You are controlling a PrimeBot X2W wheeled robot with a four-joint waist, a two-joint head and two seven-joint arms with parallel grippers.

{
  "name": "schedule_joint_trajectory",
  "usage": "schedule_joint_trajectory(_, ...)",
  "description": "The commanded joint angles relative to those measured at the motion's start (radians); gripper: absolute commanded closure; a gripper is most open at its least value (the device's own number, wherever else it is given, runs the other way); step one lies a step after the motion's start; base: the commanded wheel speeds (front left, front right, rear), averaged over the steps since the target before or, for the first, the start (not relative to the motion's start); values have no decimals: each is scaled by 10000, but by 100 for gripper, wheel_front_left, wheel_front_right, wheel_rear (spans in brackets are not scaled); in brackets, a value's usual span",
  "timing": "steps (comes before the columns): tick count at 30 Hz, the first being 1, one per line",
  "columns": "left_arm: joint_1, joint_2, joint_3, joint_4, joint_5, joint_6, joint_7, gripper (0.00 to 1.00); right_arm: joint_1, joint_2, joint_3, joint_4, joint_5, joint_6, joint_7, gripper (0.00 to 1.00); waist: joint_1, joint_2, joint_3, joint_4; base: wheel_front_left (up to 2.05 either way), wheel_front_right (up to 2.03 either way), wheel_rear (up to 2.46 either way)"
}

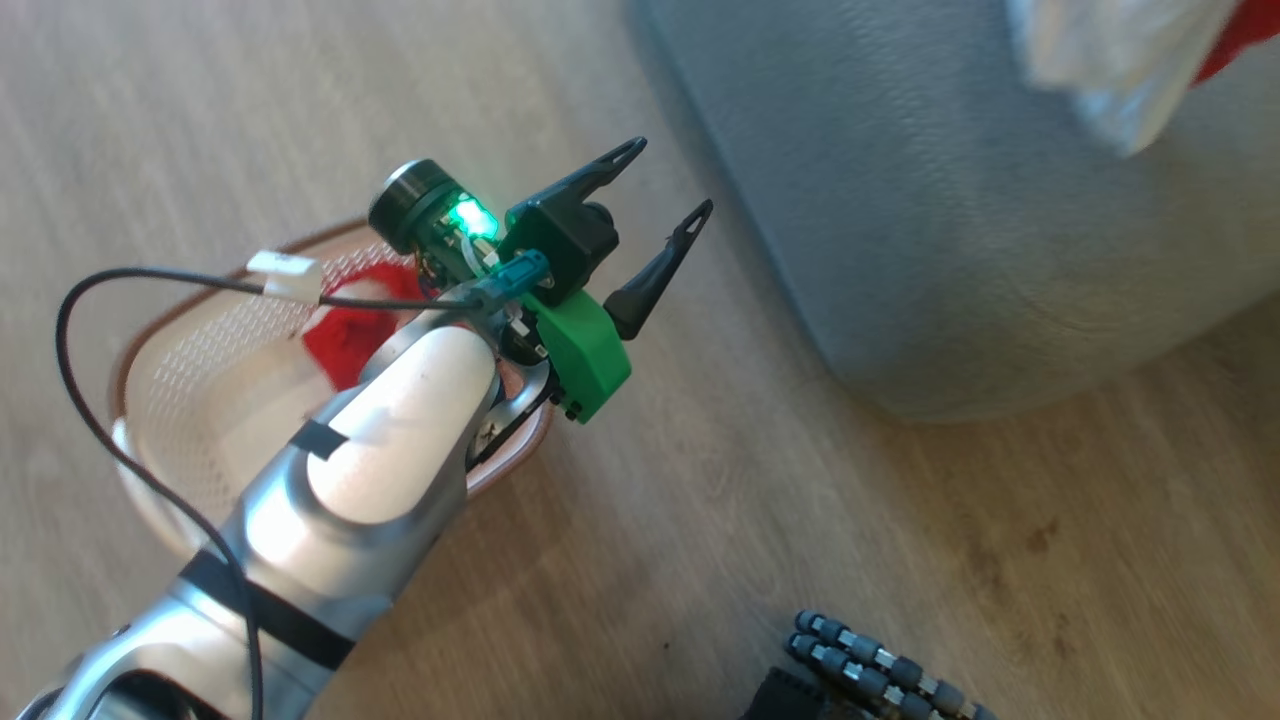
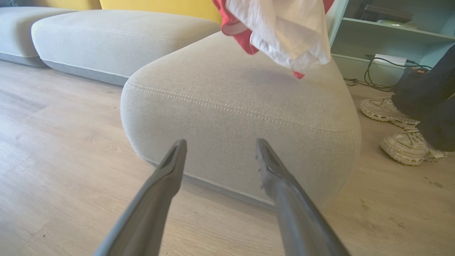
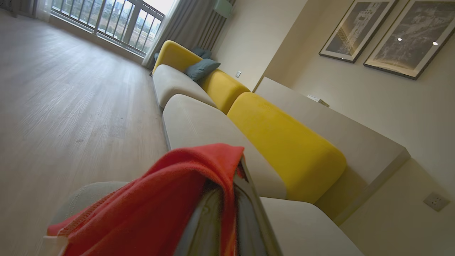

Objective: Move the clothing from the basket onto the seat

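1. Closest to the robot, its pale left forearm stretches out over the basket [image 1: 190, 380], which stands on the wooden floor [image 1: 800, 520]. The arm hides the basket's right rim.
2. Red clothing [image 1: 350, 335] lies bunched in the basket toward its far side, partly under the arm. A black cable [image 1: 75, 370] with a white tag crosses above it.
3. The left gripper [image 1: 668, 178] hangs above the bare floor between the basket and the seat [image 2: 231, 106]. Its two dark fingers are spread wide with nothing between them, pointing at the seat's rounded end.
4. That rounded end is grey upholstery with lines of pale stitching along its upper and lower edges. A strip of floor separates it from the basket.
5. Above the top edge of that end hangs a red and white garment [image 2: 284, 32]. The right gripper [image 3: 227, 202] is pinched closed on its red fabric, which drapes over the fingers. I cannot tell whether the garment's lowest tip touches the upholstery.
6. On the floor near the seat's far side stand a person's pale shoes [image 2: 408, 145] under dark trouser legs. Behind them is a pale blue-green shelf [image 2: 384, 32] with cables at its foot.
7. Farthest off, yellow backrests [image 3: 284, 142] run along the seat's back edge with a blue-grey cushion [image 3: 202, 67] against them. Framed pictures [image 3: 355, 28] hang on the wall, and a window [image 3: 106, 21] closes the room.
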Motion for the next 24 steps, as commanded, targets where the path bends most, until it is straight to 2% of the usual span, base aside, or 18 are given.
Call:
schedule_joint_trajectory(1,-391,175,154,-481,70,-31,53,0,-514,-502,-397,38,-196,-4,-9,100,-3,0,572,612,0,0,0)
schedule_joint_trajectory(5,-399,298,51,-769,98,-24,145,0,-1375,-1031,-1289,650,-719,-4,193,100,-3,0,969,1113,0,0,0)
schedule_joint_trajectory(13,-462,518,-38,-1210,124,5,216,0,-1779,-1398,-3555,1504,-1618,-4,606,100,-3,0,1659,1810,0,0,0)
schedule_joint_trajectory(16,-463,590,-41,-1298,111,33,224,0,-1420,-1345,-4291,1989,-1859,-4,603,100,-3,0,1851,1932,0,0,0)
schedule_joint_trajectory(20,-420,674,-65,-1344,90,75,240,0,-711,-956,-4993,2784,-1963,-4,390,100,-3,0,1988,1952,0,0,0)
schedule_joint_trajectory(21,-404,682,-77,-1345,85,85,239,0,-528,-854,-5102,2999,-1977,-4,339,94,-3,0,1985,1951,0,0,0)
schedule_joint_trajectory(22,-385,689,-89,-1335,76,94,235,0,-354,-763,-5155,3205,-1990,-4,291,67,-3,0,1964,1944,0,0,0)
schedule_joint_trajectory(23,-360,705,-93,-1321,58,99,227,0,-180,-675,-5170,3416,-1994,-4,244,45,-3,0,1924,1929,0,0,0)
schedule_joint_trajectory(24,-338,722,-90,-1304,36,105,217,0,24,-589,-5130,3585,-2017,-4,182,2,-3,0,1878,1909,0,0,0)
